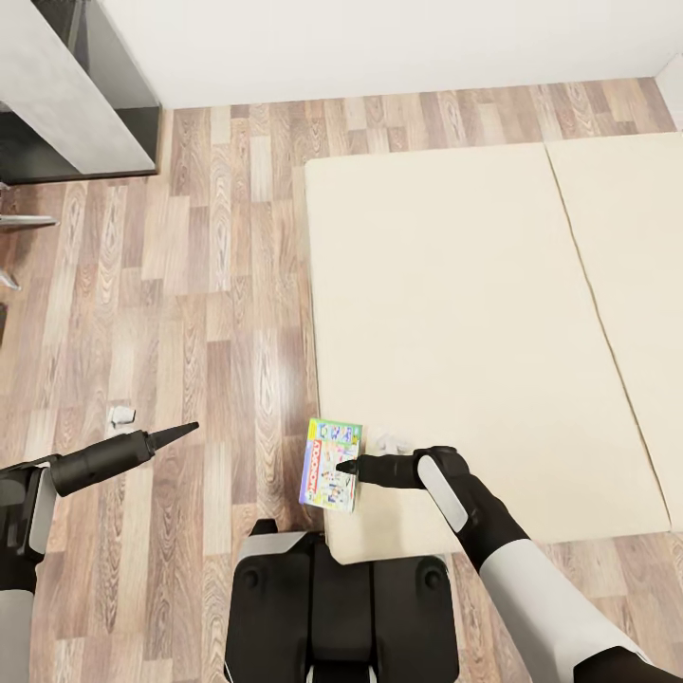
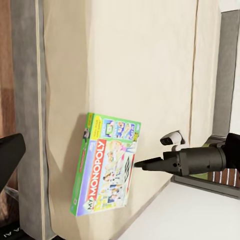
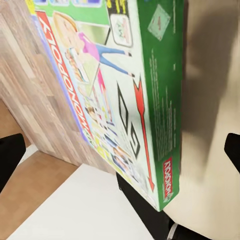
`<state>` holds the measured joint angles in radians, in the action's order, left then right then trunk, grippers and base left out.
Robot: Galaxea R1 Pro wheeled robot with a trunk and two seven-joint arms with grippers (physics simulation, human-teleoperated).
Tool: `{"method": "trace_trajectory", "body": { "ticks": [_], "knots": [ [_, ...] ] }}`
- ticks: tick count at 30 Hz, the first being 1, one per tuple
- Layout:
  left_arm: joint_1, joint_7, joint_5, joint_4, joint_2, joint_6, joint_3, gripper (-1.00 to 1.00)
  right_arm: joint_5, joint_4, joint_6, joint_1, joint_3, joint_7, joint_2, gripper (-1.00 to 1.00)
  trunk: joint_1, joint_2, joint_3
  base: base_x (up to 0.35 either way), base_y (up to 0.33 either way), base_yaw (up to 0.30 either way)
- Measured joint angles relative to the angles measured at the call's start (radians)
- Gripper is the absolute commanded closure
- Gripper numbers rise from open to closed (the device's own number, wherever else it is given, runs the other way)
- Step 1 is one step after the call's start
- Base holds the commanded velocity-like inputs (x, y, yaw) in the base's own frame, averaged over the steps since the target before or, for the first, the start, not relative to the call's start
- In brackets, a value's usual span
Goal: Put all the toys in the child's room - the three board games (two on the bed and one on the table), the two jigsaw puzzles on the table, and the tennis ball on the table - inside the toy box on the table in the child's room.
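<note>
From the head camera I see one bed (image 1: 455, 332), its beige sheet filling the view from 12 to 4 o'clock, split by a seam into two panels. Wood floor (image 1: 190, 304) lies to its 9 o'clock side, white wall (image 1: 379, 38) along 12 o'clock, and one dark unit (image 1: 66, 95) with a grey panel at 10 o'clock.

My robot's dark base (image 1: 332, 607) sits at 6 o'clock, at the bed's near corner.

I count one board game (image 1: 331, 464), the white-and-green Monopoly box, at the bed's near left corner, just past the edge of the sheet, standing tilted rather than flat. In the left wrist view the same box (image 2: 106, 165) shows its cover against the sheet, clear of it.

The right gripper (image 1: 349, 466) reaches from 4 o'clock with its tip at the box's right edge. In the right wrist view the box (image 3: 120, 95) lies between the two finger tips at the frame edges, spread wide; I cannot tell whether they press it.

The left gripper (image 1: 185, 429) points toward 3 o'clock from 8 o'clock, over bare floor, well apart from the box, fingers spread wide, holding nothing.

One small white scrap (image 1: 121, 415) lies on the floor near it, and another white bit (image 1: 384, 439) is on the sheet beside the box.
</note>
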<state>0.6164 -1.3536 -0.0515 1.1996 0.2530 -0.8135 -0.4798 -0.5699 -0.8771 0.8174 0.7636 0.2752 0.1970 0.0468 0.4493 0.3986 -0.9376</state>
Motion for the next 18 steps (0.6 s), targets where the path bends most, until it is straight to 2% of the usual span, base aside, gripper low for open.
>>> {"method": "trace_trajectory", "body": {
  "ticks": [18],
  "knots": [
    [0.000,0.000,0.000,0.000,0.000,0.000,0.000,-1.00,-0.001,0.000,0.000,0.000,0.000,0.000,0.000,-1.00,0.000,0.000,0.029,0.000,0.000,0.000]
  ]
}}
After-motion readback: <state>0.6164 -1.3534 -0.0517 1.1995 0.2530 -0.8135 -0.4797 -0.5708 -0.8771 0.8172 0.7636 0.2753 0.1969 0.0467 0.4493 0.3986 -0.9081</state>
